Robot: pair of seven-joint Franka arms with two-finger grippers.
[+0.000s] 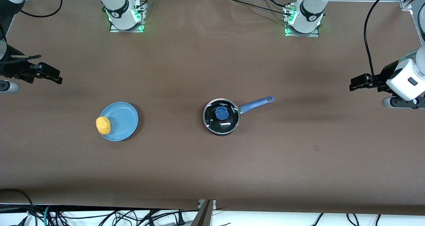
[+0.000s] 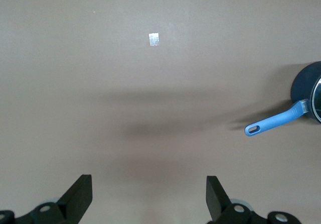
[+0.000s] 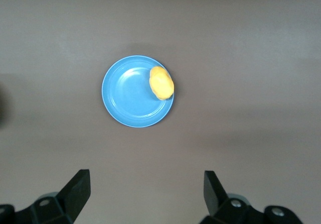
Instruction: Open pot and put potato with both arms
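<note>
The black pot [image 1: 221, 117] stands mid-table with its glass lid [image 1: 221, 119] on, blue knob [image 1: 221, 113] up, and its long blue handle [image 1: 256, 104] pointing toward the left arm's end. The handle also shows in the left wrist view [image 2: 275, 122]. The yellow potato [image 1: 103, 125] lies on the rim of a light-blue plate [image 1: 123, 119]; both show in the right wrist view, potato [image 3: 161, 82] and plate [image 3: 128, 96]. My left gripper [image 1: 357, 82] hangs open and empty over the table's left-arm end [image 2: 149, 194]. My right gripper [image 1: 53, 76] hangs open and empty over the right-arm end [image 3: 146, 191].
The brown table cover [image 1: 212, 166] is bare apart from the pot and the plate. A small pale tape mark [image 2: 154, 39] lies on the cover in the left wrist view. Both arm bases [image 1: 123, 12] stand along the edge farthest from the front camera.
</note>
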